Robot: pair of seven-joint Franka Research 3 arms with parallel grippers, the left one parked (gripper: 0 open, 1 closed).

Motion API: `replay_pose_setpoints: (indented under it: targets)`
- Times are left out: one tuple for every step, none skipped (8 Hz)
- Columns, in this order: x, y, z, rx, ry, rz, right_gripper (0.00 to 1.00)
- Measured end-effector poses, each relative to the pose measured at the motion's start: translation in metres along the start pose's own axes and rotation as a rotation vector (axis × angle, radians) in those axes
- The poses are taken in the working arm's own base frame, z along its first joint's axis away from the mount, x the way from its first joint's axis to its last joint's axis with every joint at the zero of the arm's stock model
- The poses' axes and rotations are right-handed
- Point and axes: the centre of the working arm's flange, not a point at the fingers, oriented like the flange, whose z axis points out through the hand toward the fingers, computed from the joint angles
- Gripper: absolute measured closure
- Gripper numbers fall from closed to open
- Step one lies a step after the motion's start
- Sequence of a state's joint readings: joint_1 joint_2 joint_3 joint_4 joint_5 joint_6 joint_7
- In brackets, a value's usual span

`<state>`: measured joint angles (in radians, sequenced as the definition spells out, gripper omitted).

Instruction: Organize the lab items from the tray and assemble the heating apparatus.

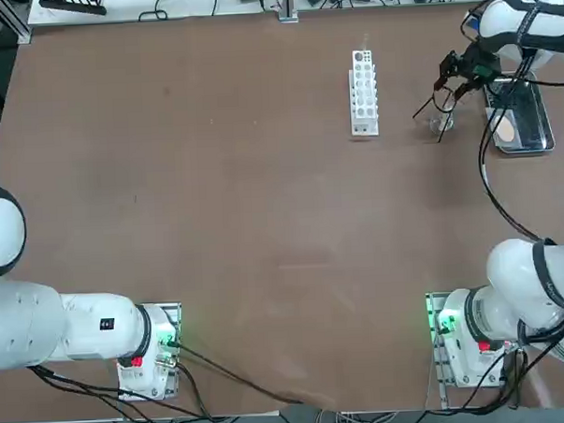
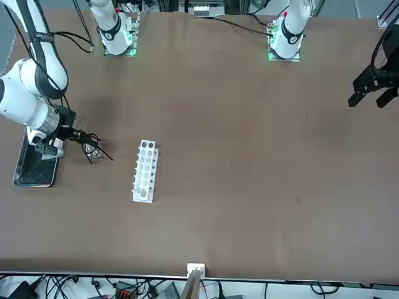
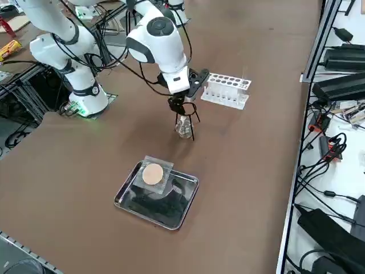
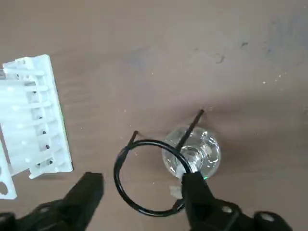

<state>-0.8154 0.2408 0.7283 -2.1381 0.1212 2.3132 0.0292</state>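
My right gripper (image 4: 142, 192) hangs open well above the table, its fingers (image 4: 197, 192) spread to either side of the black wire ring stand (image 4: 144, 178). The stand stands upright over the small clear glass burner (image 4: 192, 154), one thin leg crossing the burner's top. In the right side view the gripper (image 3: 181, 103) sits directly over the stand (image 3: 187, 119) and burner (image 3: 182, 128). The shiny metal tray (image 3: 187, 205) lies nearer that camera, with the square grey mesh with a tan centre (image 3: 153, 174) resting in its corner. From overhead the gripper (image 1: 454, 73) is left of the tray (image 1: 546, 125).
A white holed rack (image 1: 363, 91) lies on the brown table a short way left of the burner, seen in the wrist view close to one finger (image 4: 33, 120). The arm's black cable hangs over the table beside the tray.
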Motion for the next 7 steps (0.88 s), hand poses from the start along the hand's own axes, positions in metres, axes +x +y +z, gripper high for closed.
replay_pose_setpoints:
  targets:
    - [0.005,-0.003,-0.011,0.000,-0.007,-0.006,0.00]
    - [0.012,-0.006,-0.027,-0.017,-0.018,-0.024,0.00]
    - [0.018,-0.002,-0.043,-0.079,-0.019,-0.063,0.00]
    - [0.022,0.012,-0.051,-0.180,-0.014,-0.112,0.00]
    - [0.024,0.031,-0.052,-0.279,-0.016,-0.154,0.00]
    - [0.025,0.053,-0.050,-0.362,-0.024,-0.189,0.00]
    - [0.028,0.076,-0.045,-0.414,-0.023,-0.212,0.02]
